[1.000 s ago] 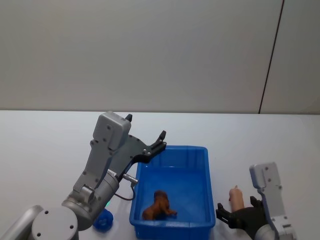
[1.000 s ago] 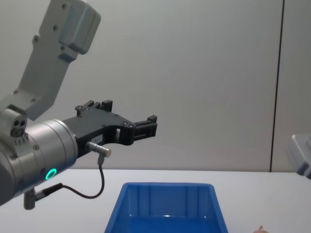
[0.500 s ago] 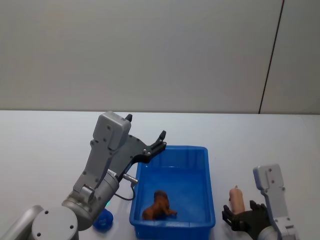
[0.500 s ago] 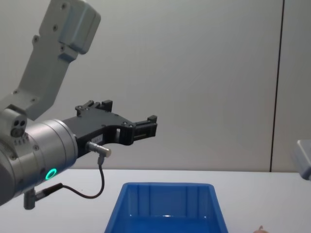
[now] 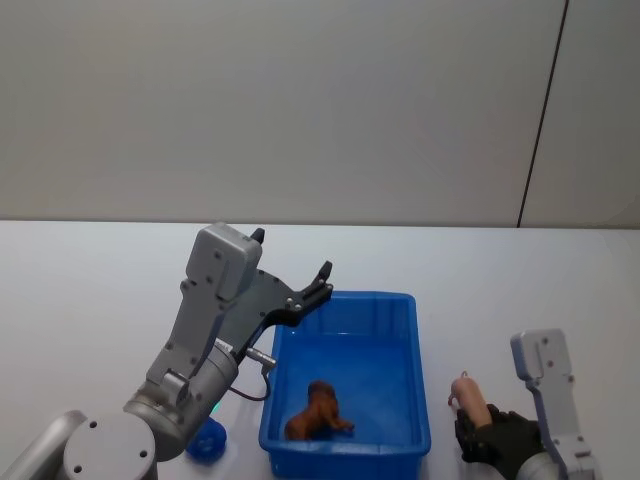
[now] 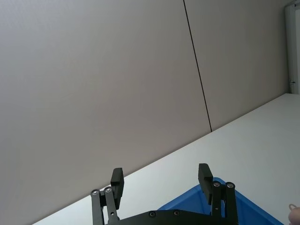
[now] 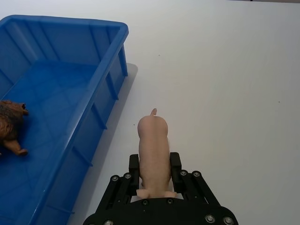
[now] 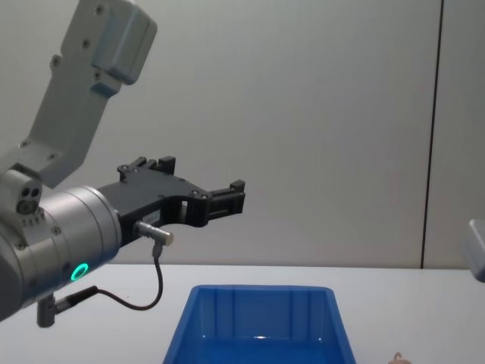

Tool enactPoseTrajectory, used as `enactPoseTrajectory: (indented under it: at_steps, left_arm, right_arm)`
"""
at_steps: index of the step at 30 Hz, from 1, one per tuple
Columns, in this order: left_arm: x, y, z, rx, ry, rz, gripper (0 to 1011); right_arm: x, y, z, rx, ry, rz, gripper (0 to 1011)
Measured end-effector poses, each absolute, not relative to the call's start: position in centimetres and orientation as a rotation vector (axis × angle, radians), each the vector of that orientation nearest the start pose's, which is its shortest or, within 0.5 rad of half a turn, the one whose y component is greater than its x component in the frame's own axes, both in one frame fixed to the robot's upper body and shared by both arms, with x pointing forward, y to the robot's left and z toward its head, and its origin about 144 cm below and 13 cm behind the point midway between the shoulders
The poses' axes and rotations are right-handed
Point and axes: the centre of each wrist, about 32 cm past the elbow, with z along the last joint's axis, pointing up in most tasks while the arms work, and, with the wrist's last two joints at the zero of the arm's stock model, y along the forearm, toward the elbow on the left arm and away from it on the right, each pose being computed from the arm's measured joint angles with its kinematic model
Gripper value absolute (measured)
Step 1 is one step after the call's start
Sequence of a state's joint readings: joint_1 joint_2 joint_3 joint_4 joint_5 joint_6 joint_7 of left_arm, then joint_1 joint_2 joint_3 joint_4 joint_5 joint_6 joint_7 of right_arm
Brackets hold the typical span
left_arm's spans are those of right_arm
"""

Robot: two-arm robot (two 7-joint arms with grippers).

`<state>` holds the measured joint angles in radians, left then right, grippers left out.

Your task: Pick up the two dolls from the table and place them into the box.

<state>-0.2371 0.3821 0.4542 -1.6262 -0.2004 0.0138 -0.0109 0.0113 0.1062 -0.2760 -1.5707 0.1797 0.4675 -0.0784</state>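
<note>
The right gripper (image 7: 154,171) was seen low over the flat white tabletop (image 5: 100,290), on the right side of the rectangular bright blue plastic bin with ribbed inner walls (image 5: 345,297). Its two black fingers (image 7: 134,169) were pressed against both sides of the small pale pink toy figure with stubby limbs (image 7: 153,143), so the claw was closed on this doll. The pink doll was found outside the bin, just beside its right wall, with its thin tail end pointed away from the gripper. Whether it was lifted from the table could not be told. The small brown animal-like toy figure (image 5: 318,410) was lying inside the bin, on the floor of it, near the front wall. The left gripper (image 6: 160,180) was held in the air above the back left corner of the bin, with its fingers spread wide apart and nothing between them. A green lighted ring (image 8: 78,271) was shown on the grey left arm, and a thin dark cable (image 8: 155,292) was hung under its wrist. A small blue round object (image 5: 208,440) was lying on the table left of the bin, partly covered by this arm. Nothing was placed between the pink doll and the bin. Behind the table a plain grey wall (image 5: 300,100) was seen, crossed by one thin dark vertical line (image 5: 545,110).
</note>
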Motion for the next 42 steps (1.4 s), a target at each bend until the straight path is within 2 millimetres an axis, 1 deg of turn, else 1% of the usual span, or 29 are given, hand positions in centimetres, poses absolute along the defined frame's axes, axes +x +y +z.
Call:
enactPoseTrajectory:
  at_steps: [13,20,26,33,42]
  left_arm:
    - [49.2,19.8,120.4,0.061,-0.268,1.124,1002]
    - [49.2,19.8,120.4,0.061,-0.268,1.124,1002]
    - [49.2,19.8,120.4,0.061,-0.268,1.124,1002]
    - [49.2,19.8,120.4,0.061,-0.268,1.124,1002]
    - [49.2,19.8,120.4,0.061,-0.268,1.124,1002]
  right_arm:
    - [44.7,-17.2,113.7,-0.337,0.330,-1.335,369]
    - [44.6,-17.3,114.5,-0.273,0.267,-1.327,369]
    - [44.7,-17.4,115.1,-0.208,0.215,-1.285,369]
    - [45.3,-17.3,116.0,-0.138,0.160,-1.210,369]
    - [46.9,-16.6,116.6,-0.083,0.113,-1.085,369]
